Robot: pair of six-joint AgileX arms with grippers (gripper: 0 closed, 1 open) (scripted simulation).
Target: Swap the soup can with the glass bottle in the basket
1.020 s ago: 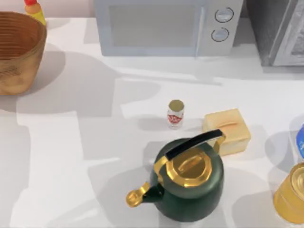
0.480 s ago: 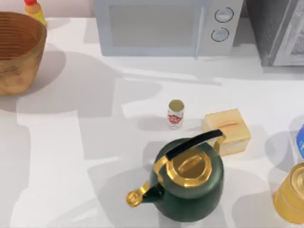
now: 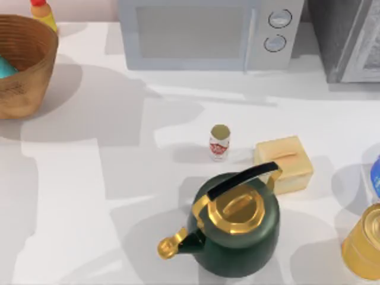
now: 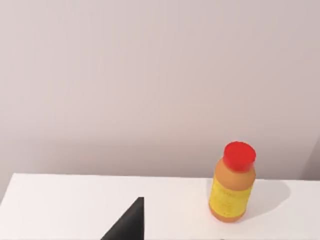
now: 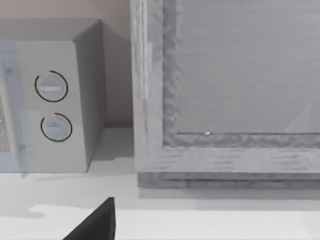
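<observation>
The basket (image 3: 37, 77) stands at the upper left of the top view, and a cyan piece of the soup can (image 3: 5, 66) shows inside it at the frame's left edge. The glass bottle (image 3: 219, 142) stands upright on the table (image 3: 89, 196) near the middle, just above the green kettle (image 3: 237, 234). The left gripper (image 4: 127, 226) is a dark wedge facing a yellow bottle (image 4: 233, 182). The right gripper (image 5: 97, 222) faces the grey cabinet. Wide, narrow or holding, I cannot tell for either.
</observation>
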